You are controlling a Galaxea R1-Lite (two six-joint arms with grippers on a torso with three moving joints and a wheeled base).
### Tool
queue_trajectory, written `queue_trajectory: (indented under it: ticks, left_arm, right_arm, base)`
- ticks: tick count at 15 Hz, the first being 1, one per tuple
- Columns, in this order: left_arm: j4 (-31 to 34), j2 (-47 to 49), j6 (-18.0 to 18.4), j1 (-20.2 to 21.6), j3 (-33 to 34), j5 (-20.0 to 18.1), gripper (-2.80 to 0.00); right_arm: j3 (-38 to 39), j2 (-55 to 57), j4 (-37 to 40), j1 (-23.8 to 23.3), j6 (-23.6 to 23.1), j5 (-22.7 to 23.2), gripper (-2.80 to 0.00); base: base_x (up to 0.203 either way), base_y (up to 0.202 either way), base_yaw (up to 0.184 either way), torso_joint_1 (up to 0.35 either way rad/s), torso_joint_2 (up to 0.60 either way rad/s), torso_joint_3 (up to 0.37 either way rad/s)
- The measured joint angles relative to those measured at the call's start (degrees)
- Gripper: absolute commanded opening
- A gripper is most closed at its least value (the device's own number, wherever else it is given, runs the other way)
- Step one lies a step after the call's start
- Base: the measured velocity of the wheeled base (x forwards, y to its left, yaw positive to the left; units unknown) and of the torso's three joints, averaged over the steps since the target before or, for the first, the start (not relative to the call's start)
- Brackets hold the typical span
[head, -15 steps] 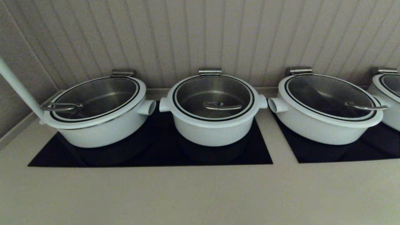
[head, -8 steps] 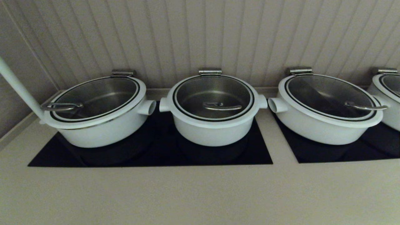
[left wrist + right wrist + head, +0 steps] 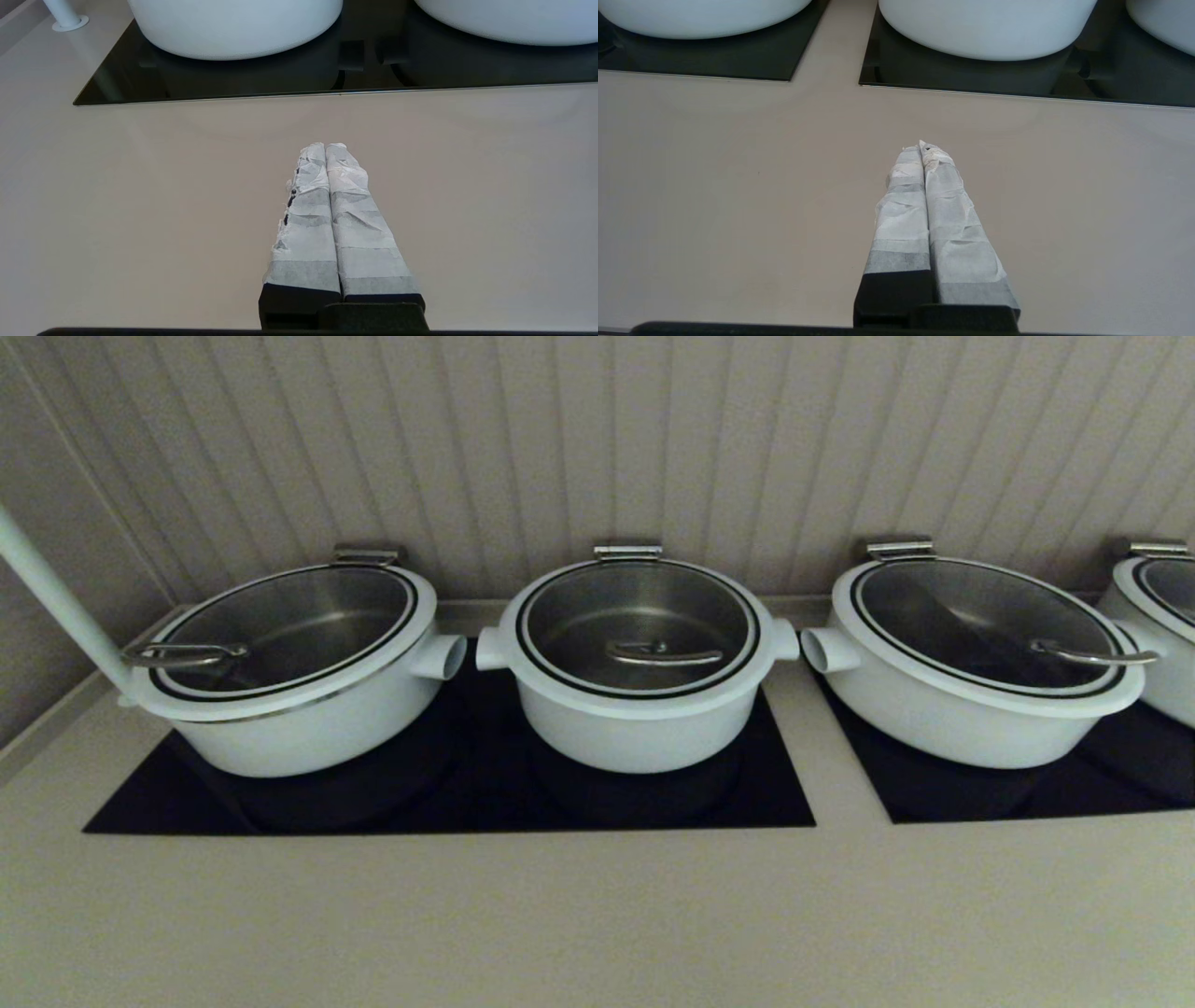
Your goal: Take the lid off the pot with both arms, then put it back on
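Note:
The small deep white pot (image 3: 639, 733) stands in the middle of the row on a black glass hob. Its glass lid (image 3: 597, 616) with white rim, black ring and curved steel bar handle (image 3: 665, 654) sits on it. Neither arm shows in the head view. My left gripper (image 3: 325, 145) is shut and empty, low over the beige counter in front of the hob, well short of the pots. My right gripper (image 3: 920, 145) is shut and empty, over the counter in front of the gap between the two hobs.
A wider white pot (image 3: 308, 728) with an edge-handled lid stands left, another (image 3: 962, 719) right, and a further one (image 3: 1158, 644) at the far right edge. A white pole (image 3: 56, 602) rises at the far left. A ribbed wall runs behind. Beige counter (image 3: 597, 915) lies in front.

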Motion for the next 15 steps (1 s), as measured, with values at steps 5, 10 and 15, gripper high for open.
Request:
queue_trajectory:
  ticks: [5,10,15]
  left_arm:
    - [-0.01,0.0,-0.05,0.0,0.0,0.0,-2.8]
    - [-0.01,0.0,-0.05,0.0,0.0,0.0,-2.8]
    - [-0.04,0.0,-0.05,0.0,0.0,0.0,-2.8]
  right_arm:
    - [0.0,-0.01,0.0,0.0,0.02,0.0,-2.8]
    - [0.0,0.0,0.0,0.0,0.04,-0.08,-2.8]
    - [0.0,0.0,-0.02,0.0,0.0,-0.11,-2.8]
  base:
    - [0.0,0.0,0.0,0.0,0.0,0.0]
    - [0.0,0.0,0.0,0.0,0.0,0.0]
    - [0.0,0.0,0.0,0.0,0.0,0.0]
